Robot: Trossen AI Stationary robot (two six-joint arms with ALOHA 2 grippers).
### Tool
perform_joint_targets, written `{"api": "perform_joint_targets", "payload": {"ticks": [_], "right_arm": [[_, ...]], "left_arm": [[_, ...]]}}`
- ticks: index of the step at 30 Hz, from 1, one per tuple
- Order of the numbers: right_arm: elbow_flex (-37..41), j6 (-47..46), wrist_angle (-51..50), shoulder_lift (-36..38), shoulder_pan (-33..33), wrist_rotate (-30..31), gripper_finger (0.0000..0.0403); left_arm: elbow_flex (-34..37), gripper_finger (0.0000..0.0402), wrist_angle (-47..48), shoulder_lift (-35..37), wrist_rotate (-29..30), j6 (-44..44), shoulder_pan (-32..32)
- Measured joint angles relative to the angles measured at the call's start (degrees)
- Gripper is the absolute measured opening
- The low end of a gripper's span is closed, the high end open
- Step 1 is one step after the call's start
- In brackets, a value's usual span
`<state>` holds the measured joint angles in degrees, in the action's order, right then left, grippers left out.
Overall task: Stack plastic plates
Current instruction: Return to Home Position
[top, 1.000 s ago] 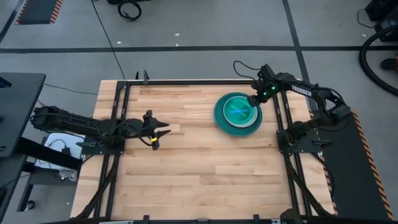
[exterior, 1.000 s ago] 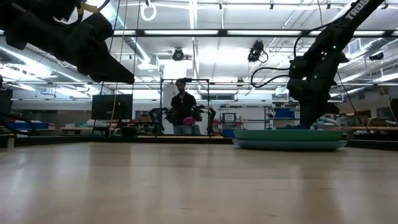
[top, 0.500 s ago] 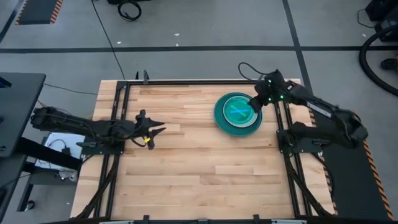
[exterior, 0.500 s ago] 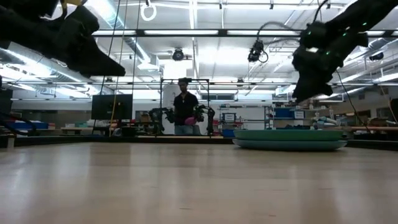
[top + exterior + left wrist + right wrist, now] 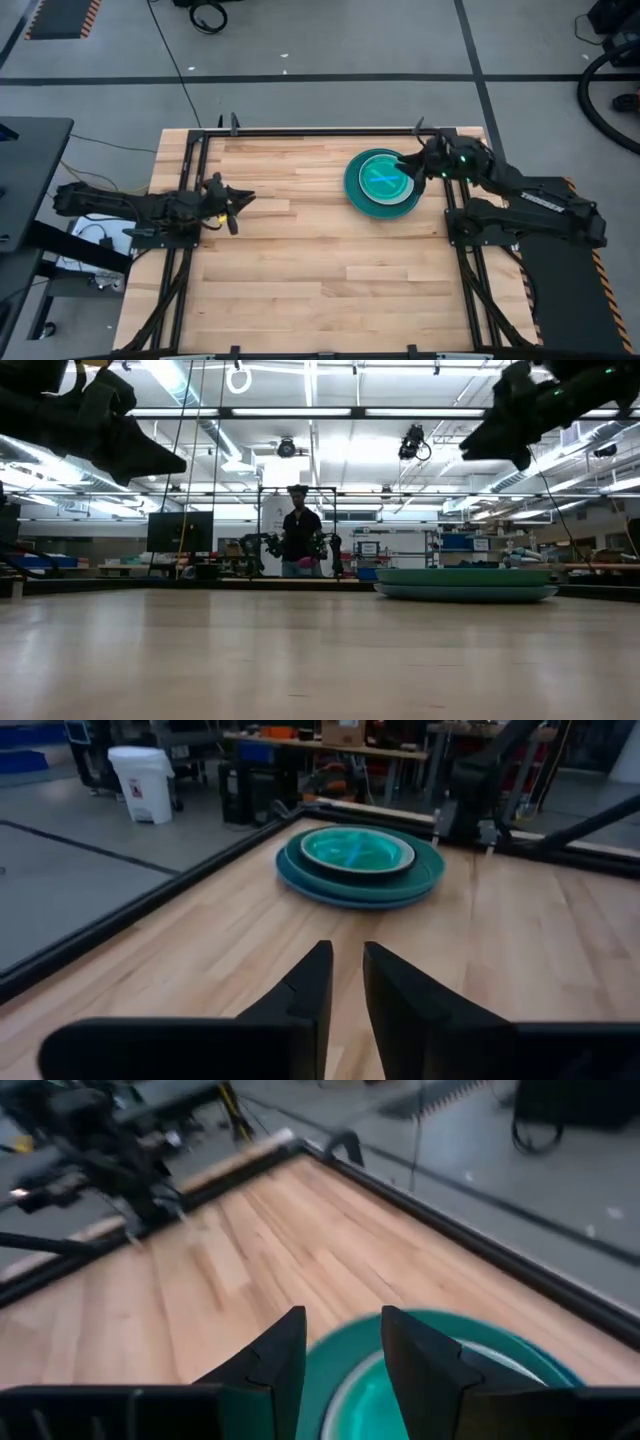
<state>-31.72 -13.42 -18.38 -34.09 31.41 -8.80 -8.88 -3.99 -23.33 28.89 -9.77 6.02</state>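
The plastic plates (image 5: 382, 180) sit in one stack on the light wooden worktop (image 5: 320, 270), which a black rail frame (image 5: 300, 130) borders. The stack lies far ahead of the left tool (image 5: 343, 952), with bare wood between them, and directly ahead of and below the right tool (image 5: 340, 1318).

The large blue plate (image 5: 292, 880) is at the bottom of the stack, its rim showing on the side toward the left tool. The large teal plate (image 5: 424, 876) rests on it. The black plate (image 5: 340, 871) comes next and shows as a dark band. Above it is the pale rim of the white plate (image 5: 403, 846). The small translucent plates (image 5: 352, 848) lie on top, reading as a cyan and green centre; I cannot count them one by one.

The right tool hangs well above the worktop, over the stack's edge nearest its own arm. Its fingers are spread and hold nothing. The left tool is raised above the worktop's opposite side, pointing toward the stack. Only a narrow gap separates its fingers, with nothing between them.

In the low view, a person (image 5: 302, 540) stands in the room beyond the worktop.
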Motion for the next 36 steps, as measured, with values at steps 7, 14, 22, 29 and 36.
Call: {"api": "perform_joint_targets", "payload": {"ticks": [7, 14, 22, 29, 36], "right_arm": [[10.16, -1.88, 5.80, 11.36, -12.89, 10.70, 0.0141], [18.03, -3.49, 13.11, 22.57, -16.07, 10.45, 0.0141], [24.57, -3.70, 17.46, 33.92, -16.06, 10.44, 0.0141], [24.80, -4.49, 18.47, 34.01, -16.04, 10.74, 0.0141], [24.75, -7.10, 19.68, 33.97, -16.10, 9.47, 0.0141]], "left_arm": [[0.00, 0.0043, 4.01, 3.84, 2.53, 2.25, -0.02], [0.00, 0.0030, 4.02, 6.53, 1.39, 0.95, -0.01], [0.00, 0.0013, 7.41, 6.49, -5.53, 0.70, 0.00], [0.02, 0.0012, 10.89, 9.07, -8.85, 2.40, 0.22], [5.81, 0.0012, 8.02, 21.54, -17.13, 3.74, 1.36]]}}
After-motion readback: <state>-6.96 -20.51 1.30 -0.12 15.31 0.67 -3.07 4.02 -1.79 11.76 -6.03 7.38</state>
